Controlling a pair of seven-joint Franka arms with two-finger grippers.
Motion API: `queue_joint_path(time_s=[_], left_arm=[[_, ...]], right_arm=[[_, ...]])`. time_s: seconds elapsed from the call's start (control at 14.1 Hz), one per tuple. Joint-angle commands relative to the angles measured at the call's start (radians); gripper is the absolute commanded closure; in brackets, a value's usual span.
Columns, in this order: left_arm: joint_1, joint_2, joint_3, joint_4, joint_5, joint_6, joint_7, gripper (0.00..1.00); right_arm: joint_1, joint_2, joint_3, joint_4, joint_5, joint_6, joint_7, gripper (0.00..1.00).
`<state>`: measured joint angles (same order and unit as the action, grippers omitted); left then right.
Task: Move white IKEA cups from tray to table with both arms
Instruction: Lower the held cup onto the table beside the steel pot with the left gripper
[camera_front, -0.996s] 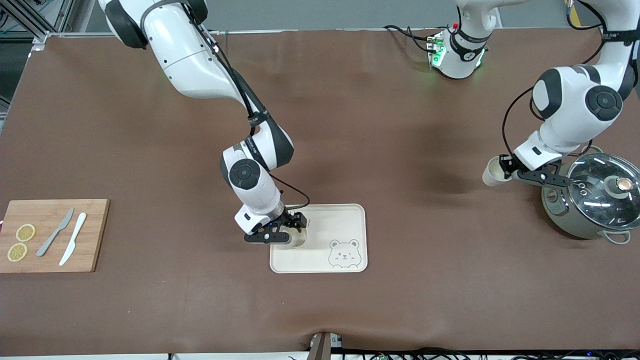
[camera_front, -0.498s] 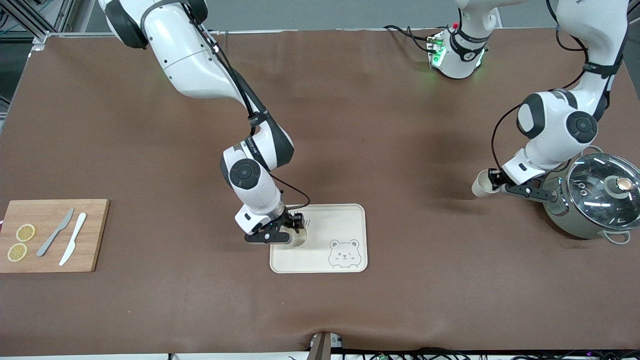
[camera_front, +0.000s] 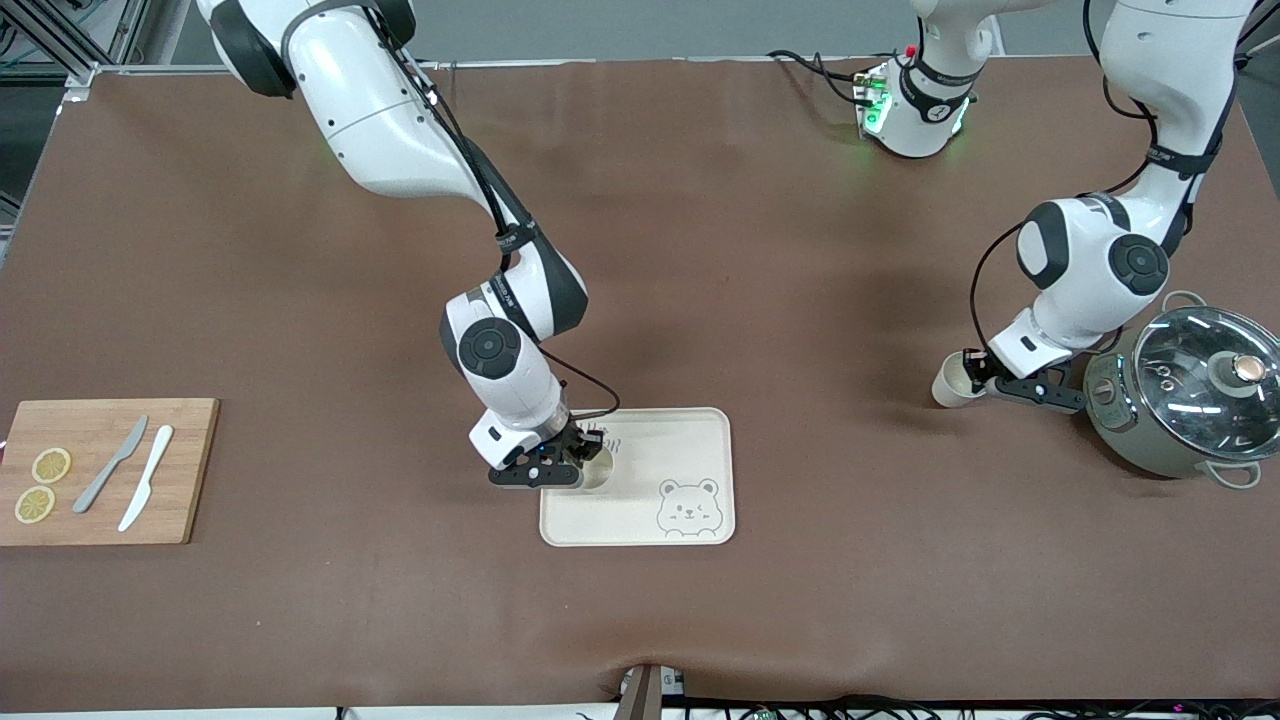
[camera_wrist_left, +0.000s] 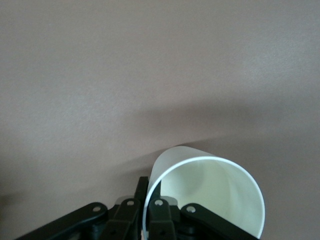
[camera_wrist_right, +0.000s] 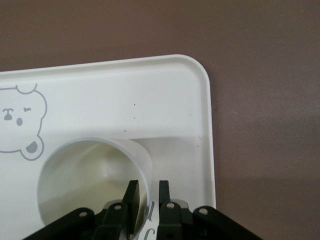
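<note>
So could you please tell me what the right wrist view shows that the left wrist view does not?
Only the right wrist view shows the bear tray, its printed bear, and a cup standing upright on it, its rim between the right claw fingers. Only the left wrist view shows the other cup shut in the left claw, upright on bare table. Both show a white cup, black fingers and the brown surface.
</note>
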<state>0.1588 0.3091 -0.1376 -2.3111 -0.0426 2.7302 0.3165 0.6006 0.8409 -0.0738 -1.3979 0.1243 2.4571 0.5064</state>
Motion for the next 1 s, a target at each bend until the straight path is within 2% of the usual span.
queue_joint_path(time_s=[0.0,0.07,0.14,0.43,0.57,0.78,0.92], left_arm=[[0.001,0.008,-0.022,0.004,-0.028,0.02,0.006,1.0],[0.001,0.013,-0.023,0.006,-0.028,0.022,0.01,0.46],[-0.002,0.013,-0.023,0.007,-0.028,0.022,0.013,0.0],[0.005,-0.011,-0.023,0.012,-0.028,0.011,0.018,0.0],[0.007,-0.033,-0.023,0.019,-0.026,-0.038,0.018,0.0],[0.007,-0.086,-0.022,0.077,-0.02,-0.214,0.016,0.0],[0.01,-0.097,-0.019,0.158,-0.02,-0.332,0.015,0.0]], right_arm=[[0.008,0.014,-0.009,0.022,-0.006,0.002,0.023,0.92],[0.008,0.014,-0.009,0.022,-0.006,0.002,0.023,0.98],[0.008,0.014,-0.009,0.022,-0.006,0.002,0.023,1.0],[0.005,0.012,-0.007,0.022,-0.003,0.0,0.023,1.0],[0.005,0.012,-0.007,0.022,-0.003,-0.001,0.023,1.0],[0.01,0.003,-0.007,0.023,-0.002,-0.015,0.021,1.0],[0.008,-0.02,-0.007,0.023,0.005,-0.029,0.02,1.0]])
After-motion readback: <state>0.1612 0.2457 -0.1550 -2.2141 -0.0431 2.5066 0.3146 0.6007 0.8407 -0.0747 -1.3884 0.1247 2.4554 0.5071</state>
